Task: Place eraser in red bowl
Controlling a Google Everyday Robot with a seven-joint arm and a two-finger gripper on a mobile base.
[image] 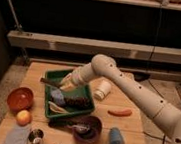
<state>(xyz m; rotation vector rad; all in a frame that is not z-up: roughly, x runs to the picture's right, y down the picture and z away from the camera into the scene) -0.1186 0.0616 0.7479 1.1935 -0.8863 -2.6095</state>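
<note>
One eraser just beside the tool (grip: cannot tell), at one green bin; one red bowl apart.

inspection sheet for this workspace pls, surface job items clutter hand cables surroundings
surface: wooden table, crowded
job's things: eraser at the left rim of the green tray, beside the hand; red bowl at table's left, looks empty
clutter: sponge in tray, maroon bowl, blue cup, white cup on its side, orange fruit, pale cloth
grippers: hand over the tray's left part
cables: thin dark line hanging behind, maybe a cable
surroundings: pale shelf rails behind table
</note>
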